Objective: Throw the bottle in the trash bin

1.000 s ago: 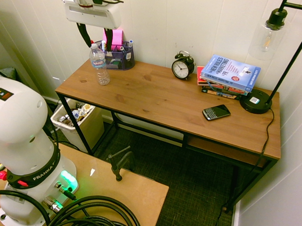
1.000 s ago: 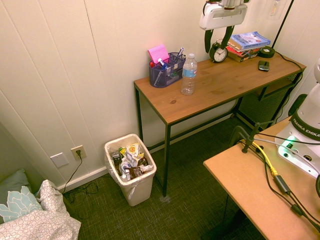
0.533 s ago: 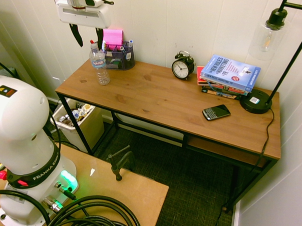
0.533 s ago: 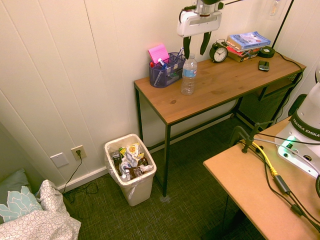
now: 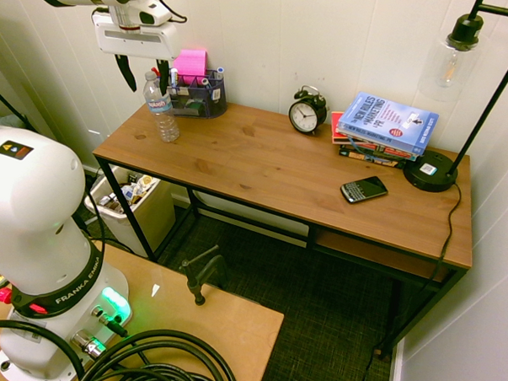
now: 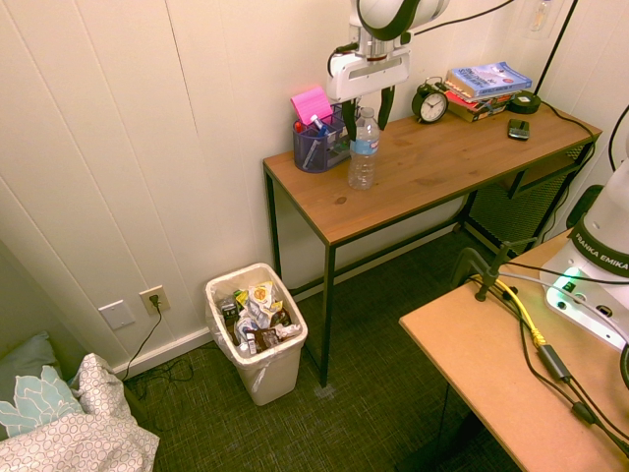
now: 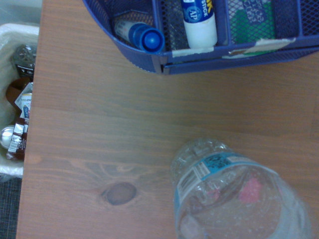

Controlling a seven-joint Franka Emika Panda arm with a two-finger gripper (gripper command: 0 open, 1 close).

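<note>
gripper (image 6: 368, 130) wide open, fingers either side of bottle (image 6: 363, 152) neck; desk (image 6: 423, 167) carries bottle near its end, beside the mesh organizer (image 6: 319, 147), with trash bin (image 6: 257, 334) on floor just past that end, rubbish (image 6: 259, 317) inside.

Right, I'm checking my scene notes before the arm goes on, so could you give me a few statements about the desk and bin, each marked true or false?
1. The bottle stands upright on the desk. True.
2. The trash bin is empty. False: mixed rubbish shows inside it.
3. The alarm clock lies on top of the books. False: it stands on the desk beside them.
4. The phone lies on the desk, near the lamp base. True.
5. The end effector is down at the bin. False: it is up at the bottle's top.
</note>
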